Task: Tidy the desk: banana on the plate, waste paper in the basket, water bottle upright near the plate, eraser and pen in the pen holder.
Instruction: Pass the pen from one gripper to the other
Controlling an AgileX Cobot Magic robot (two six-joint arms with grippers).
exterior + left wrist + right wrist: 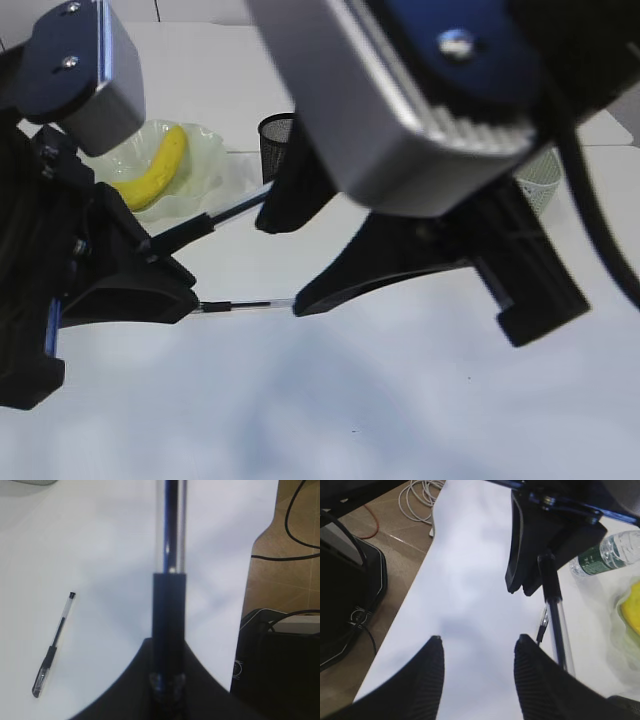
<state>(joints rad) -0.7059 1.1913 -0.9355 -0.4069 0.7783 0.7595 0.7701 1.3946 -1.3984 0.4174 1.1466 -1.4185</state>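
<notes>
My left gripper (pixel 150 250) (pixel 168 680) is shut on the black grip of a clear pen (pixel 225 215) (pixel 170 530), held above the table and pointing toward the black mesh pen holder (pixel 275 140). A second pen (pixel 245 305) (pixel 54 645) lies flat on the table. My right gripper (pixel 282 266) (pixel 477 640) is open and empty, hovering over bare table just right of the held pen (pixel 556 625). The banana (pixel 155 170) (pixel 632 612) lies on the green plate (pixel 205 165). The water bottle (pixel 610 552) lies on its side. Eraser and waste paper are out of view.
A white mesh basket (pixel 540 180) stands at the right behind my right arm. The table's edge (pixel 420 585) drops to a floor with cables (pixel 420 500) and a black box (pixel 350 580).
</notes>
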